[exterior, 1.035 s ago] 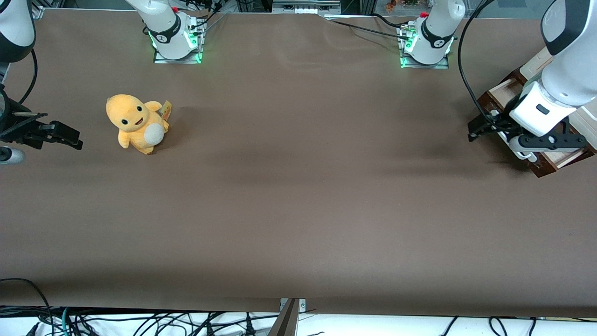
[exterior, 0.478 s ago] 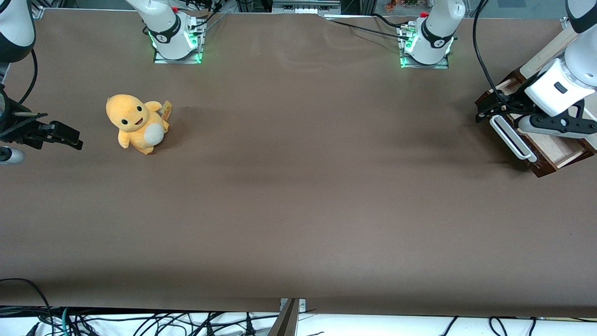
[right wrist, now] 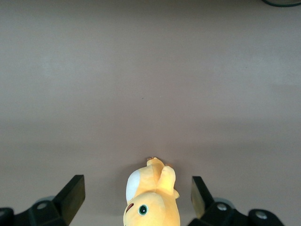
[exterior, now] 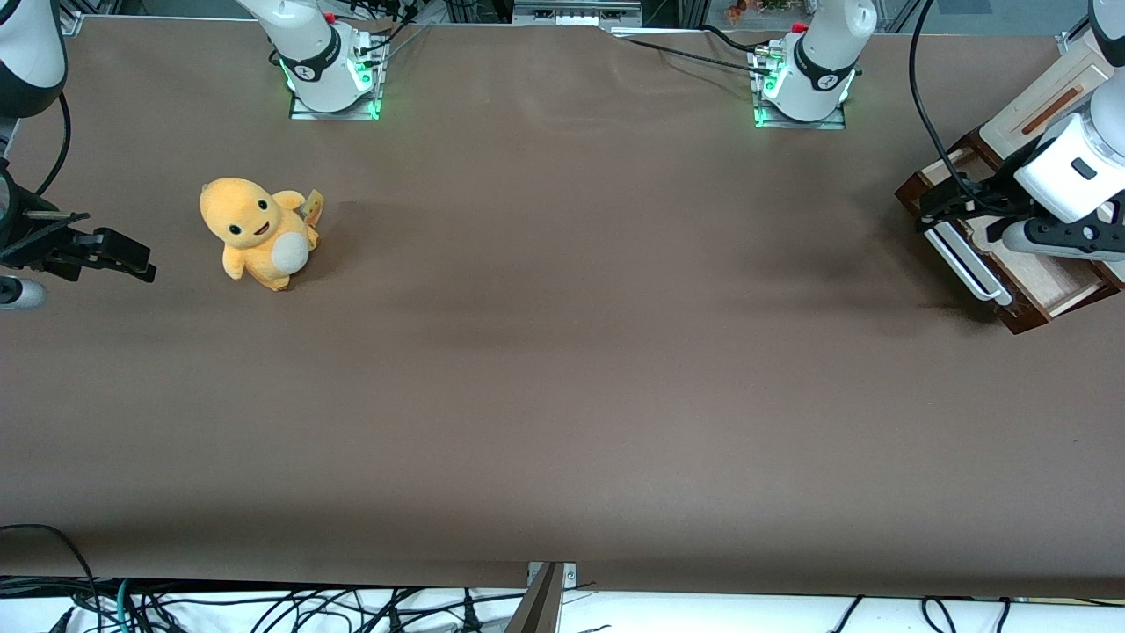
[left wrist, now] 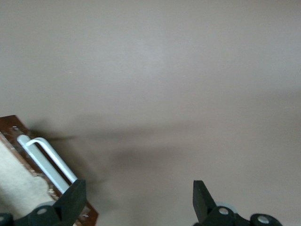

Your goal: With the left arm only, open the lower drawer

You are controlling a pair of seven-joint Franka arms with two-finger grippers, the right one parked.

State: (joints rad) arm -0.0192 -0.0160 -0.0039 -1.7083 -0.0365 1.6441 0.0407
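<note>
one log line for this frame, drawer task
phase: post-pull | lower drawer: open, pale inside showing | tool: open, off the white bar handle, above drawer | left arm: over cabinet end

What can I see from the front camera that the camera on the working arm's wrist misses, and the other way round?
The front view shows the orange plush toy, toward the parked arm's end, the cream cabinet and the lower drawer's pale inside. Only the left wrist view shows the gripper open, with bare table between its fingers. Both show the pulled-out lower drawer, its white handle and the brown table.
</note>
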